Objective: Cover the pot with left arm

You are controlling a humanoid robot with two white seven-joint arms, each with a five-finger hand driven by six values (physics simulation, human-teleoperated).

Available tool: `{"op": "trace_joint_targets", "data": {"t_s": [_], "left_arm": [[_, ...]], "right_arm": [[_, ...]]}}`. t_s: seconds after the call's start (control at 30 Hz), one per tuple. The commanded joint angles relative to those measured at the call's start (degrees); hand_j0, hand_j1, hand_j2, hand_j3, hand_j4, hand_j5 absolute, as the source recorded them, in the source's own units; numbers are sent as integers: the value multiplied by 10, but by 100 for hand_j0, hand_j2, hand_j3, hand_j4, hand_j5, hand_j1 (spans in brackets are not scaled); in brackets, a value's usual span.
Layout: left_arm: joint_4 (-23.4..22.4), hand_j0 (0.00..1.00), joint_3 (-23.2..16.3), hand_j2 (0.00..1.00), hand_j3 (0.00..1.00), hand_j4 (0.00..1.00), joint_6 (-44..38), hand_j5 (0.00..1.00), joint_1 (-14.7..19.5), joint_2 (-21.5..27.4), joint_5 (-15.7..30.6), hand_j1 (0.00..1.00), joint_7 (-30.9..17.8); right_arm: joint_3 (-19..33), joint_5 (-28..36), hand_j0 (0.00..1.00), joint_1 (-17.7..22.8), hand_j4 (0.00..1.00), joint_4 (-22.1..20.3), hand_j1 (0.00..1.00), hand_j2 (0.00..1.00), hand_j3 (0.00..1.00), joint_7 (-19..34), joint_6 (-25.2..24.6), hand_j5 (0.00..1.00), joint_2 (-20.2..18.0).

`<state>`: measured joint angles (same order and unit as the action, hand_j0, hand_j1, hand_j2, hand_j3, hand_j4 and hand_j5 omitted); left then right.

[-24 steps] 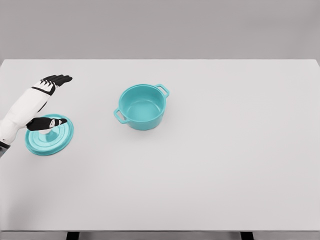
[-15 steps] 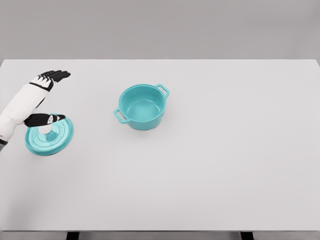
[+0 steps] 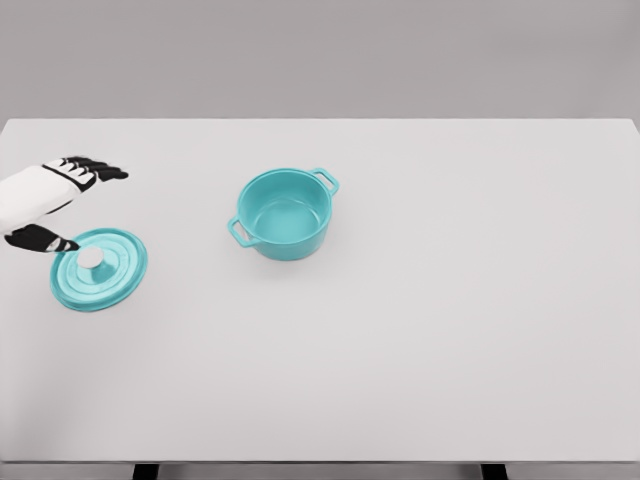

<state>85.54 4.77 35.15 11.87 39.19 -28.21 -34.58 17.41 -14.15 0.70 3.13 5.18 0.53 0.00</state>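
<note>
A teal pot (image 3: 285,213) with two side handles stands uncovered a little left of the table's middle. Its teal lid (image 3: 99,268), with a pale knob (image 3: 91,258), lies flat on the table near the left edge. My left hand (image 3: 62,205) hovers at the left edge just above and left of the lid, fingers spread and holding nothing; its thumb tip sits near the lid's upper left rim. The right arm is out of view.
The white table (image 3: 430,330) stretches wide to the right and front of the pot. Its left edge runs close beside the lid and my hand.
My left hand has pulled back to the left and lower, off the lid's knob. The lid and pot have not moved.
</note>
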Motion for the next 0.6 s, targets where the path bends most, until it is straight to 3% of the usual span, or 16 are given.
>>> {"op": "trace_joint_targets", "data": {"t_s": [0.0,0.23,0.43,0.57], "left_arm": [[-3,100,-6,100,100,100,-2,100,0,10,3,100,-4],[-13,100,-14,100,100,100,-2,100,-4,12,-4,100,-4],[-23,100,-17,100,100,100,-2,100,-9,23,-42,100,-4],[-23,100,-39,100,100,100,-2,100,-9,32,-43,100,-4]], "right_arm": [[0,0,100,0,100,0,100,100,100,0,0,100,0],[0,0,100,-1,100,0,100,100,100,0,0,100,0],[0,0,100,0,100,0,100,100,100,0,0,100,0],[0,0,100,0,100,0,100,100,100,0,0,100,0]]}}
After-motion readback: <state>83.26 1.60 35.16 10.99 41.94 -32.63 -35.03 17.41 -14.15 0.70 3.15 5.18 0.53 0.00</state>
